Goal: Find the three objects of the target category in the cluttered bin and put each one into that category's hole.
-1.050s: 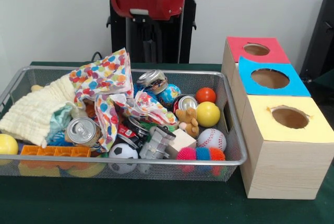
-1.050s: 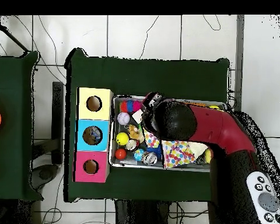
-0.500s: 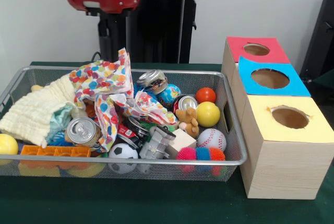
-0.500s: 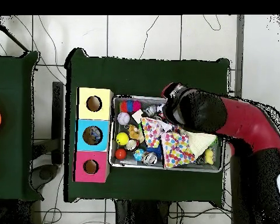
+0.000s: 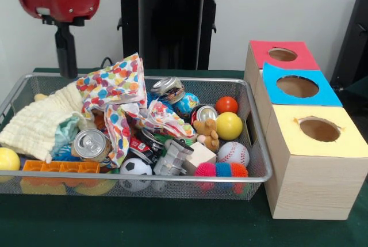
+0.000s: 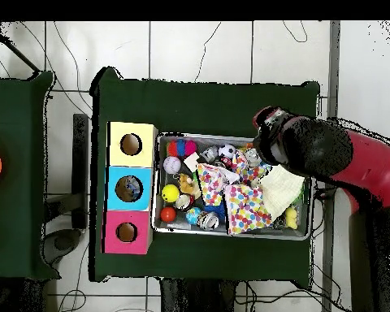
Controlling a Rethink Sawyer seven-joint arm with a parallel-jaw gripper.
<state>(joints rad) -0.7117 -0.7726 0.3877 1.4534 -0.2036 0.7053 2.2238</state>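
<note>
Gripper [image 5: 66,57] hangs above the near half of the wire bin [image 5: 261,160], on the cream cloth's [image 5: 40,126] side; whether its fingers are open I cannot tell, and nothing hangs from it. Target category is not told; the balls, such as the yellow ball [image 5: 229,125], lie at the bin's opposite end, beside the boxes [image 5: 313,160].

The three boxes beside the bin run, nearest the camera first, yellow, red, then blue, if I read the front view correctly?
Not quite: in the front view the yellow box is nearest, but the blue box comes next and the red box is farthest. They do stand beside the bin.
</note>
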